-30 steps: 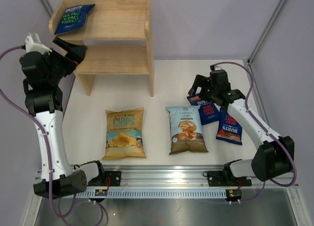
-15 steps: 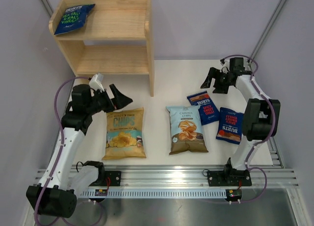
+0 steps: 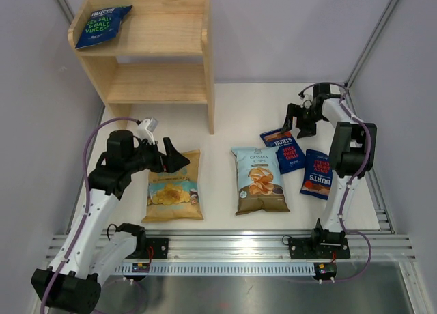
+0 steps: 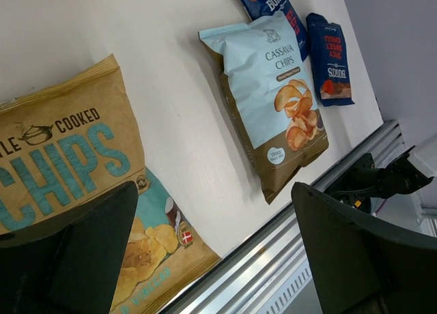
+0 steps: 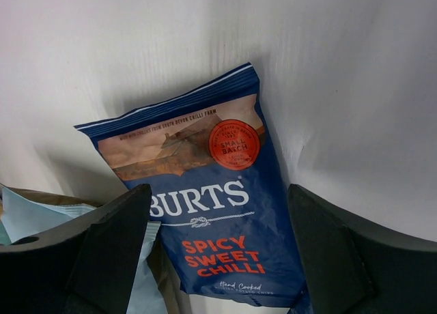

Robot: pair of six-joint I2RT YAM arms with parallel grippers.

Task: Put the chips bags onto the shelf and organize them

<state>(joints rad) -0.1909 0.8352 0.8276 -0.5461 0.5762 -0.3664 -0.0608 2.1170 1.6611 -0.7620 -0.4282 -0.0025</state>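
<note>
From where I stand, the work area is a white tabletop (image 3: 235, 119), matte and plain, boxed in on three sides by pale lavender-grey panels: a far wall (image 3: 287, 34), a left wall (image 3: 27, 157) and a right wall (image 3: 410, 123). Slim metal posts mark the far corners, one on the left (image 3: 61, 3) and one on the right (image 3: 372, 35). Along the near edge runs a ribbed aluminium rail (image 3: 232, 240), with a slotted strip (image 3: 232, 267) just in front of it, then a brushed steel sheet (image 3: 239, 293). The light is soft and even, casting only faint shadows.
</note>
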